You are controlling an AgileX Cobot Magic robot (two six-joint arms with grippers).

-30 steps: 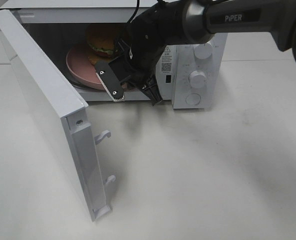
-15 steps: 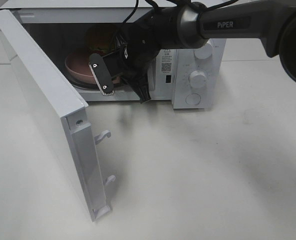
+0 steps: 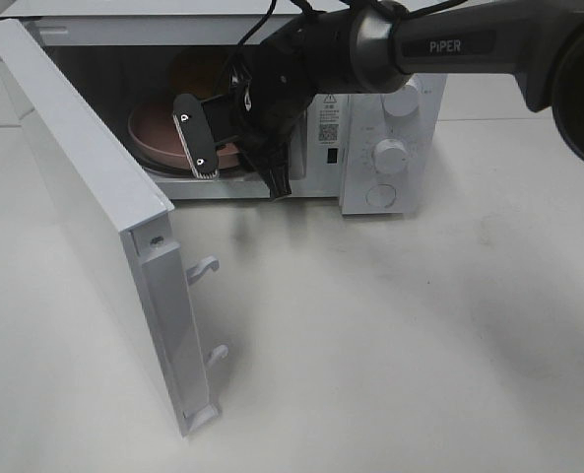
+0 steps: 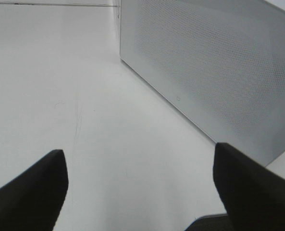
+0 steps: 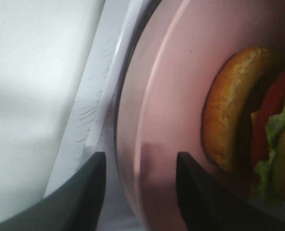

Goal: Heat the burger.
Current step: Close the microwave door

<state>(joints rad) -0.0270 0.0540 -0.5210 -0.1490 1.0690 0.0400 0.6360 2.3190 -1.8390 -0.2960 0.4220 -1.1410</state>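
Observation:
The burger [image 3: 197, 71] sits on the pink plate [image 3: 152, 126] inside the open microwave [image 3: 370, 108], mostly in shadow. In the right wrist view the burger [image 5: 231, 110] shows its golden bun, red filling and green lettuce on the plate [image 5: 171, 96]. My right gripper [image 3: 240, 177] is at the oven mouth, open, its fingers standing on either side of the plate's near rim without pinching it [image 5: 140, 161]. My left gripper [image 4: 138, 150] is open and holds nothing, high over the white table beside a perforated white panel [image 4: 214, 72].
The microwave door [image 3: 85, 197] swings wide open toward the front left, its latch hooks [image 3: 205, 266] sticking out. Knobs [image 3: 390, 153] are on the control panel at the right. White tabletop [image 3: 390, 335] spreads in front.
My right gripper went from shut on the plate's rim to open, letting it go. The plate and burger slid deeper into the microwave. The left gripper stayed still.

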